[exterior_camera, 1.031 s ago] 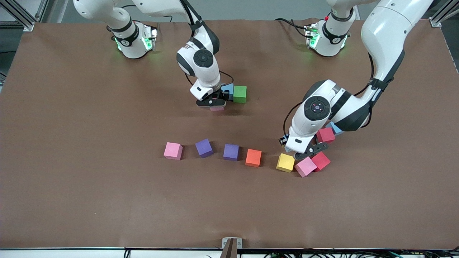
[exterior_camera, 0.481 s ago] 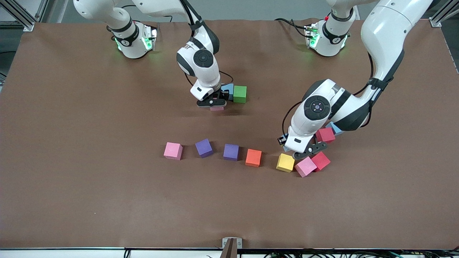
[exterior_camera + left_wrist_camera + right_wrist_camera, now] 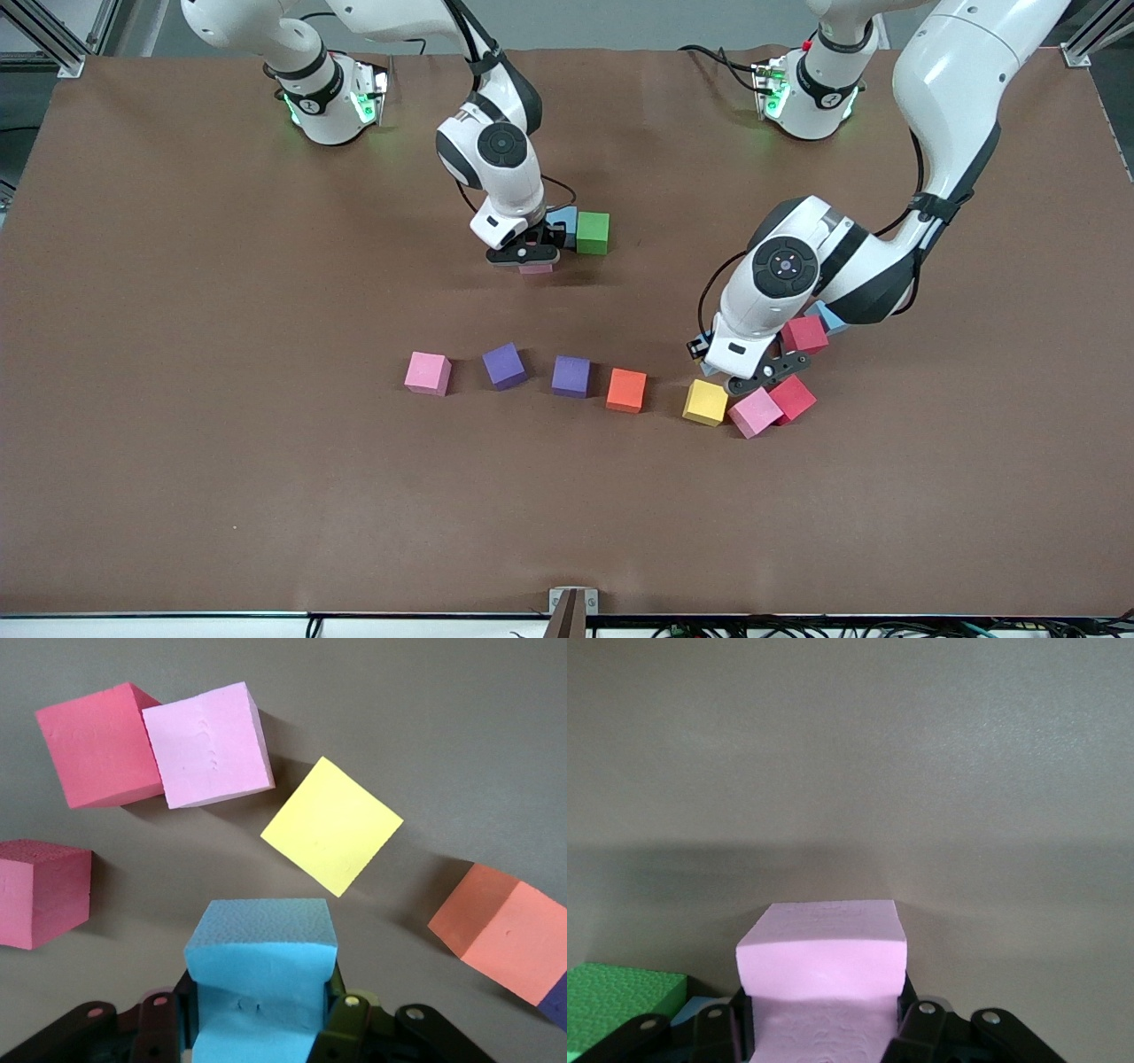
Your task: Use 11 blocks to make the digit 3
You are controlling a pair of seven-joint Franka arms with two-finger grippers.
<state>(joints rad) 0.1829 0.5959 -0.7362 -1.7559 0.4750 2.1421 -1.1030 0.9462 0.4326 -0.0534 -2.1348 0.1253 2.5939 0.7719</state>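
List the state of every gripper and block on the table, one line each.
left gripper: shut on a light blue block, above the cluster.
right gripper: shut on a pink block, beside the green block.
green block: resting, touching another light blue block.
row of pink, two purple, orange and yellow blocks: resting, apart.
two red cubes: resting; one touches a third pink block.

A row of five cubes is lying across the table's middle, from the pink cube to the yellow cube, with narrow gaps between them. At the left arm's end, another pink cube and a red cube are touching, crowding the left gripper. Open brown surface is lying nearer the front camera than the row, and between the row and the green cube.
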